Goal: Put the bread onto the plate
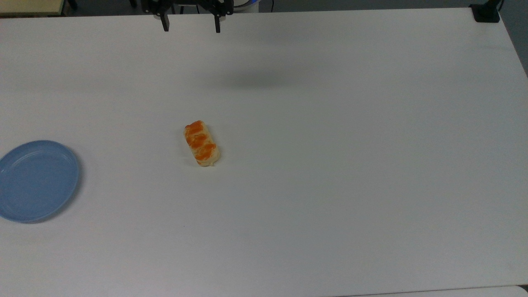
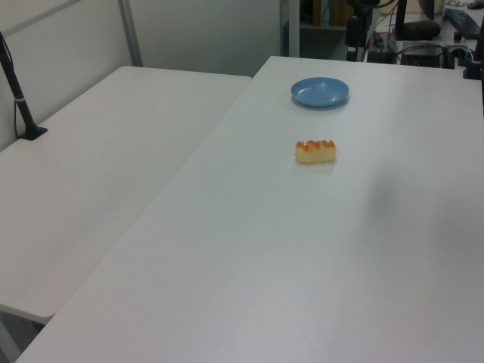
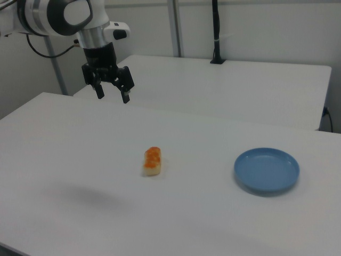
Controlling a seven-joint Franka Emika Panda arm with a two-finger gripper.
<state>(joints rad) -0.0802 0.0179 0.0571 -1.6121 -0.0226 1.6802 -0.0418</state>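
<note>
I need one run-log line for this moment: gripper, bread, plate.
gripper: open, raised above table, holding nothing | bread: on table, not grasped | plate: empty, apart from bread | step: bread not yet picked

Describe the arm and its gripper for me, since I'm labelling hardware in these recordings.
The arm has glossy white rounded shells with dark grey joint rings and a black cable trailing behind it. A silver-grey wrist section leads down to a black gripper. Its two fingers are slim, straight and black. No markings are legible.
</note>
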